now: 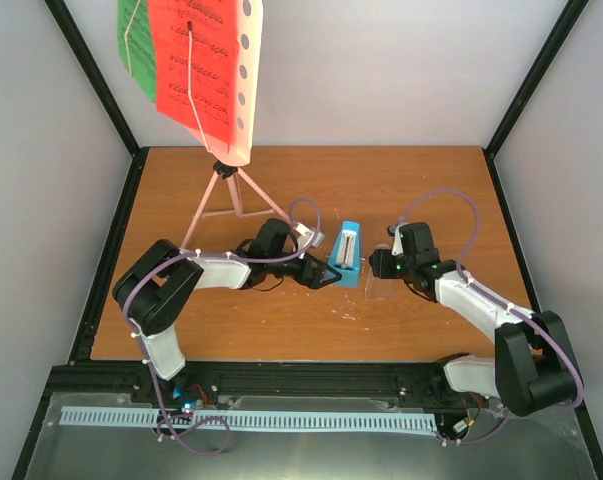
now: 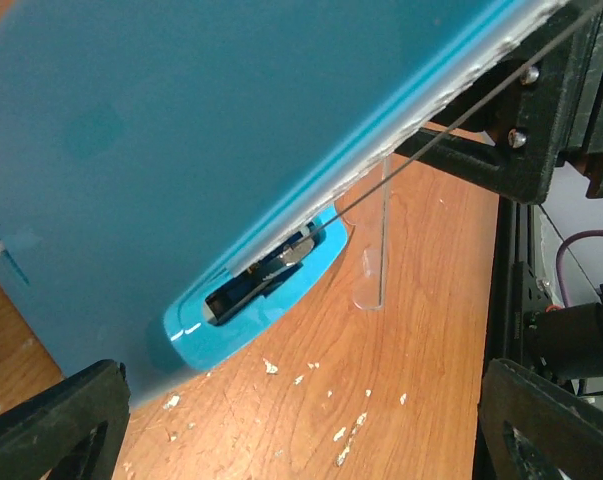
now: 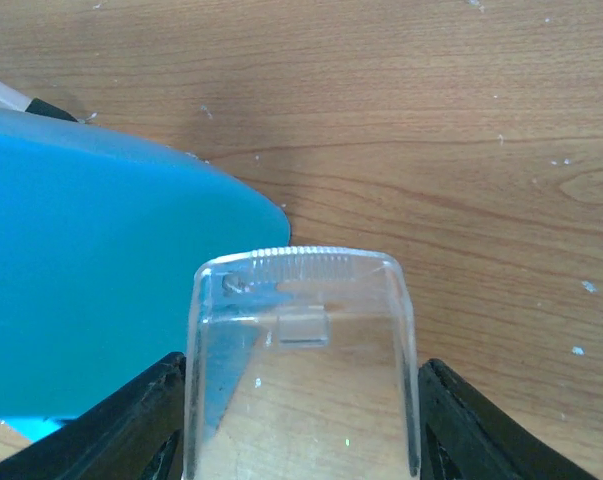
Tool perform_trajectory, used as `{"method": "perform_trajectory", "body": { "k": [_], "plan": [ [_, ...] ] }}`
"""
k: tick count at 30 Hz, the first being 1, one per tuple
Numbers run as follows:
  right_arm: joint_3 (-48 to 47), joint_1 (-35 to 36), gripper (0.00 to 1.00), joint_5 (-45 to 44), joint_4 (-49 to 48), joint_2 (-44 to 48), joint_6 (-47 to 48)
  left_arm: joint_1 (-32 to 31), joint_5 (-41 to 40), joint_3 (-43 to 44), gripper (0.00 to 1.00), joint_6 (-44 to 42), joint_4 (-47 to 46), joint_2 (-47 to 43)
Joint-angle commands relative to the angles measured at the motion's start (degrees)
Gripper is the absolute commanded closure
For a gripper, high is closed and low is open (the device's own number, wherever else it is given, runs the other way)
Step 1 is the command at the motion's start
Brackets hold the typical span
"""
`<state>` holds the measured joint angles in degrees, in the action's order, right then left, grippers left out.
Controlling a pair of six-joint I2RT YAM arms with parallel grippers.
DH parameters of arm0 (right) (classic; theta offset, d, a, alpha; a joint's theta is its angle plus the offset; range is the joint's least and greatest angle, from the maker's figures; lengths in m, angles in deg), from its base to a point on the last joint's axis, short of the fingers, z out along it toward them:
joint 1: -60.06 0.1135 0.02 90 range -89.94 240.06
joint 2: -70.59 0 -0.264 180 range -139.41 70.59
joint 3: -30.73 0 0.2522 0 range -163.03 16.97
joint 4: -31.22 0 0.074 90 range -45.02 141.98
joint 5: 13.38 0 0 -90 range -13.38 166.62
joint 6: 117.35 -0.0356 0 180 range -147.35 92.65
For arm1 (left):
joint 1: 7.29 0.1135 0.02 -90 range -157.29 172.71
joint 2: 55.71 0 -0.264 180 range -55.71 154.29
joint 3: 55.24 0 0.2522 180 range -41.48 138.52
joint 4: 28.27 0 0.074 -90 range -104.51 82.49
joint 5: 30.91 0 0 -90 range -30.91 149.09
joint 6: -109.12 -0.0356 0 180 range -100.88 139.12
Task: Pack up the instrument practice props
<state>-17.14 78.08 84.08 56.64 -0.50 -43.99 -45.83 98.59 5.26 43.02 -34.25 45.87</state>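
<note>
The blue pyramid metronome [image 1: 349, 254] stands mid-table without its cover. My left gripper [image 1: 324, 274] is open right beside its left side. In the left wrist view the metronome [image 2: 181, 150] fills the upper left, leaning over the left finger [image 2: 61, 420], with a wide gap to the right finger. My right gripper [image 1: 383, 268] is shut on the clear cover [image 1: 378, 288], just right of the metronome. In the right wrist view the cover [image 3: 301, 350] sits between both fingers, low over the wood, beside the metronome [image 3: 91, 280]. The pink tripod music stand [image 1: 231, 195] holds red pages [image 1: 196, 60] and green pages [image 1: 133, 40] at the back left.
The brown tabletop [image 1: 401, 190] is ringed by a black frame and white walls. White flecks [image 2: 351, 435] lie on the wood near the left gripper. The stand's tripod legs spread just behind the left arm [image 1: 216, 272]. The clear cover shows edge-on in the left wrist view [image 2: 381, 240].
</note>
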Motion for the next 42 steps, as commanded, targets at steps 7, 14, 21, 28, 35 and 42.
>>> {"method": "perform_trajectory", "body": {
  "k": [7,14,21,28,35,42],
  "plan": [
    [-4.1,-0.3,0.44,4.7,-3.2,-4.3,2.8,-0.8,5.7,2.0,0.05,0.2,-3.8,2.7],
    [-1.9,-0.3,0.44,3.3,-4.9,-2.6,1.8,-3.3,10.4,1.7,0.04,1.0,-6.4,3.1],
    [1.4,-0.3,0.44,-6.5,-0.9,6.8,-1.8,-3.3,2.7,2.0,0.04,1.1,0.2,-2.3],
    [9.9,5.0,0.46,-9.5,-7.5,24.2,-4.5,2.1,2.6,0.2,0.01,5.2,8.9,-17.7],
    [15.7,25.1,0.46,-34.8,-16.8,32.9,-1.6,15.0,11.9,1.1,0.00,3.8,21.6,-28.2],
    [17.4,35.9,0.46,-47.3,-29.3,29.6,5.2,27.7,-1.7,7.4,0.01,-8.8,37.5,-38.3]
  ]
}}
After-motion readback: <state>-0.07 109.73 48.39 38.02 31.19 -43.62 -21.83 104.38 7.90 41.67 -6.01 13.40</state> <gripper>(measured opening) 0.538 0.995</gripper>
